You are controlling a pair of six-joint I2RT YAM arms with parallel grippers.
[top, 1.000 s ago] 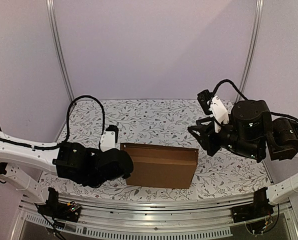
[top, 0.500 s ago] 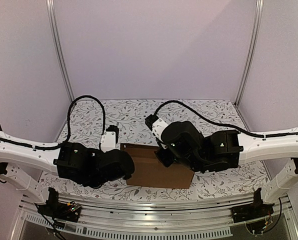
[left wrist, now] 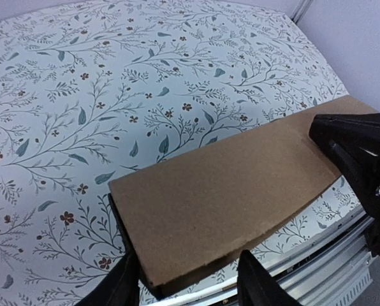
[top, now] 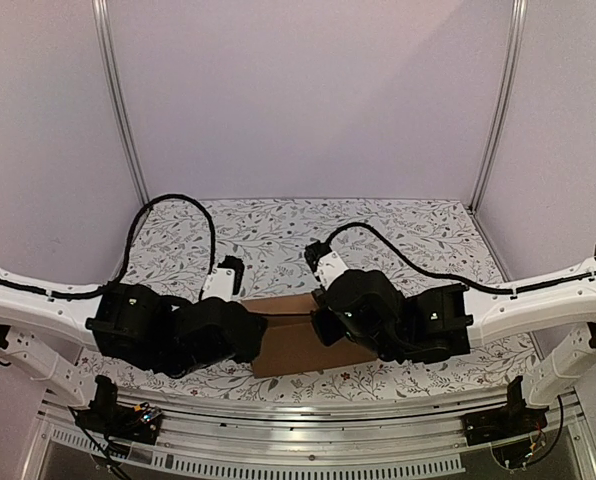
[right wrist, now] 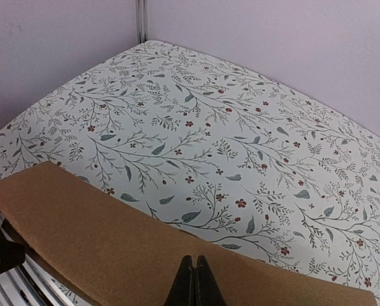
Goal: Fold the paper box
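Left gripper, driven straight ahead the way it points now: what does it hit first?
The paper box. Its near edge lies between the open jaws of the left gripper, so any advance would likely run the cardboard deeper into them. Whether it touches either one now is unclear.

One cardboard box (top: 290,348). Two robot arms, the left arm (top: 38,300) and the right arm (top: 543,295), each ending in one gripper, so two grippers: the left gripper (left wrist: 189,287) and the right gripper (right wrist: 193,280). Two looping black cables – the left cable (top: 168,200) and the right cable (top: 398,245). One flowered table cover (top: 418,225). Two upright metal posts – the left post (top: 118,110) and the right post (top: 498,100).
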